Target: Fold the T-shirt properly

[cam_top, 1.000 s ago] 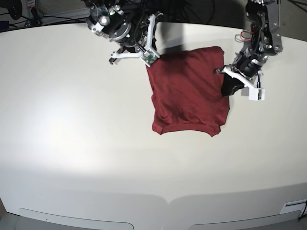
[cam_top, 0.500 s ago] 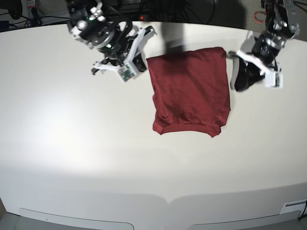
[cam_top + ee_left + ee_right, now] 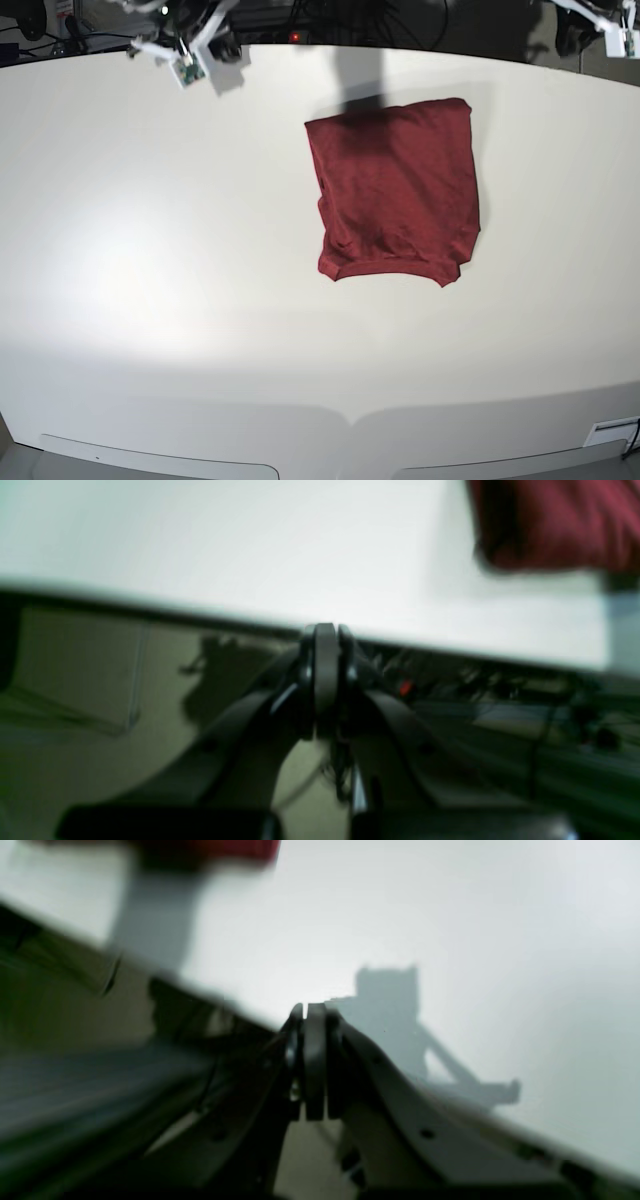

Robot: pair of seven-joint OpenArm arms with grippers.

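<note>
Both hands, left hand (image 3: 325, 680) and right hand (image 3: 310, 1065), are pinched shut on nothing near the worktop's (image 3: 150, 300) far edge, maroon T-shirt (image 3: 395, 190) lying folded mid-worktop, so I'd just keep clear without snagging it.

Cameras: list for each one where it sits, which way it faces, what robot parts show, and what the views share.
Base: high above, looking down on the table with the folded shirt; both arms at the top corners.
Left wrist: on the left arm, facing the table's edge; shut left gripper low in centre.
Right wrist: on the right arm, facing the table; shut right gripper in centre.
Shared: all show the shirt and table.
</note>
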